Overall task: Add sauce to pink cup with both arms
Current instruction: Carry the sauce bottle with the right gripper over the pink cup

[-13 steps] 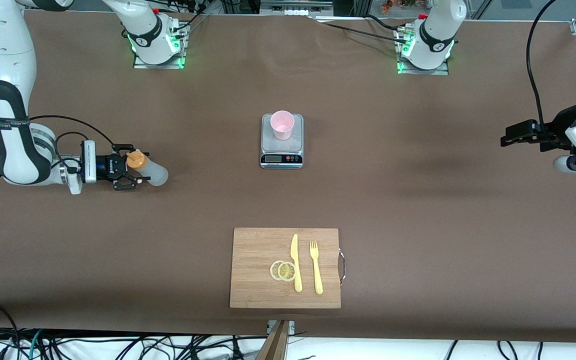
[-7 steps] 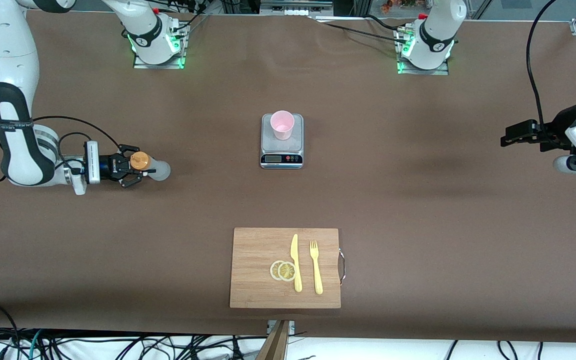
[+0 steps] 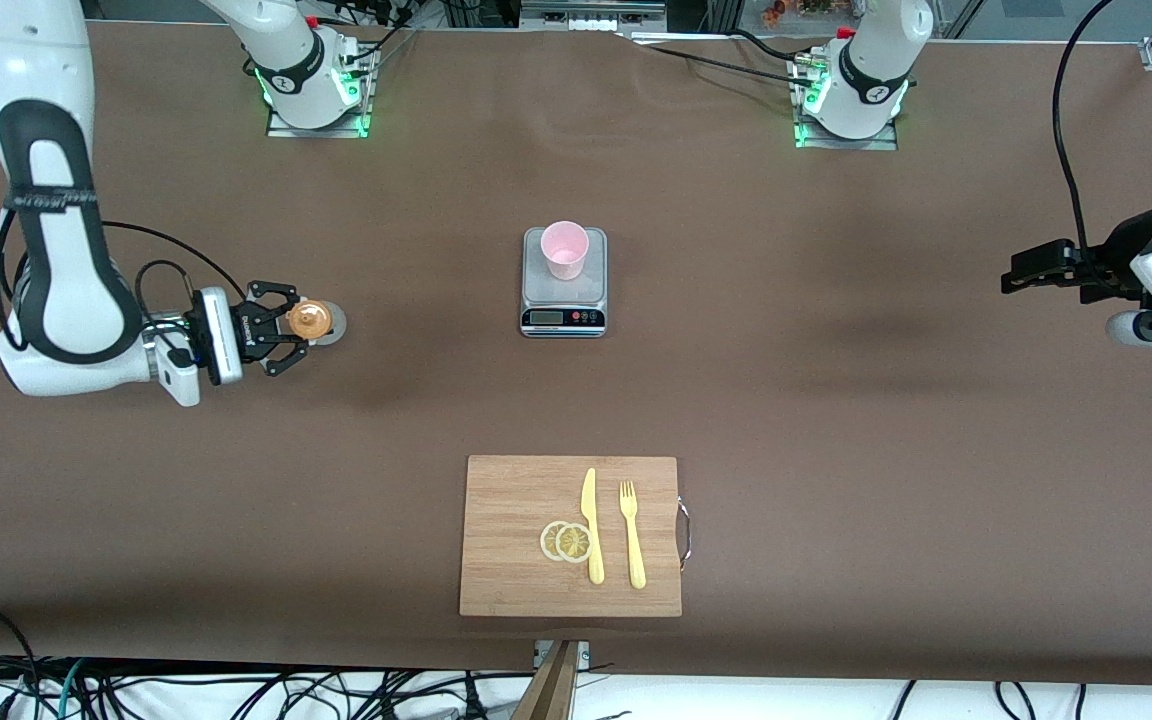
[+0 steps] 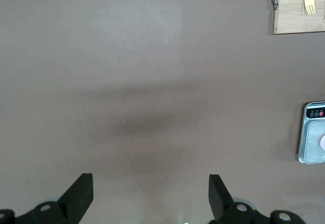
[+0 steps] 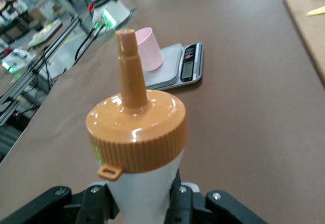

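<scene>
Sauce [image 3: 313, 321] clamped upright in right gripper [image 3: 288, 330], left gripper [image 3: 1021, 272] waiting spread.

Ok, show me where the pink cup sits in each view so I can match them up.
Front view: the pink cup stands on the scale at mid-table, farther from the camera than the cutting board.
Left wrist view: only a pale sliver of it shows at the picture's edge, on the scale.
Right wrist view: it stands on the scale, partly hidden by the sauce nozzle.
Shared landmark: the scale.
</scene>
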Robot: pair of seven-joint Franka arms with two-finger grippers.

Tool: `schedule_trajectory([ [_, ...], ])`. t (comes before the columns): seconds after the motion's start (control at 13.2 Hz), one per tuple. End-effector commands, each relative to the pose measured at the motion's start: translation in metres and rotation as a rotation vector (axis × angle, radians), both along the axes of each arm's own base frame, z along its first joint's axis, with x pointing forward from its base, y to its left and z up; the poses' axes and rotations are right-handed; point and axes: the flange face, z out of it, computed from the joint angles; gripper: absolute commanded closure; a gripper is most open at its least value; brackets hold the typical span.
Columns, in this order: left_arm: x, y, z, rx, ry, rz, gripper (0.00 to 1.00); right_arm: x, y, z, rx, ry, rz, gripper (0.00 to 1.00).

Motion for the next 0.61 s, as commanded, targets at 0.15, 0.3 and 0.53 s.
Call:
schedule_trajectory([
  [0.15,0.000,0.001,0.003,0.019,0.004,-0.022,0.00,-0.010,0.098,0.021,-0.196,-0.017,0.135,0.84],
  [0.3,0.000,0.000,0.004,0.019,0.002,-0.024,0.00,-0.022,0.145,0.054,-0.401,-0.063,0.165,0.84],
  [0.53,0.000,-0.001,0.003,0.018,0.004,-0.024,0.00,-0.048,0.203,0.083,-0.655,-0.093,0.145,0.84],
])
